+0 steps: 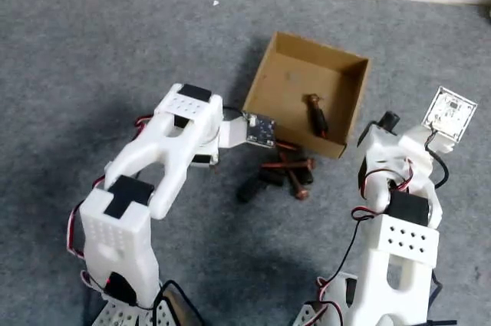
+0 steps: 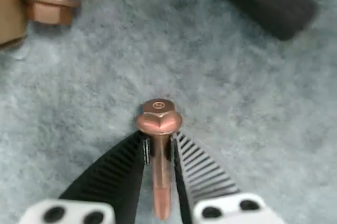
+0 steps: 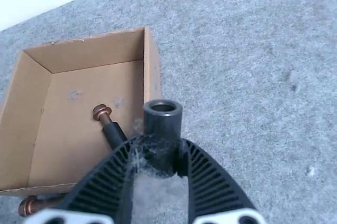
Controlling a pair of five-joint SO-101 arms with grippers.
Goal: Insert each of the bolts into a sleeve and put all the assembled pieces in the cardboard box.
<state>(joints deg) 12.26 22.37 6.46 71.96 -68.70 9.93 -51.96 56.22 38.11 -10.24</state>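
The cardboard box (image 1: 295, 84) stands open-topped in the far middle of the grey mat (image 1: 92, 57), turned cornerwise to the arms, with the left wrist's camera board over its near-left rim; wide bare mat lies to its left and along the far edge; the ground just in front of its near wall is crowded by a loose pile (image 1: 282, 175) of copper bolts and black sleeves, several touching one another; one assembled piece (image 1: 316, 113) lies on the box floor close to the near wall, and the rest of the floor is bare. The left arm (image 1: 165, 149) stretches forward and inward from the near left, its wrist just beside the box's near-left corner; the left gripper (image 2: 159, 142) points down at the mat, clenched on a held bolt (image 2: 159, 121) by the shank, the hex head just past the fingertips; whether the head touches the mat cannot be told; a second bolt (image 2: 50, 0) beside the cardboard edge and a loose sleeve (image 2: 268, 0) lie farther off with bare mat between. The right arm (image 1: 395, 211) is folded upright at the near right; the right gripper (image 3: 160, 147) grasps a held sleeve (image 3: 162, 116), open bore showing, just outside the box's right wall.
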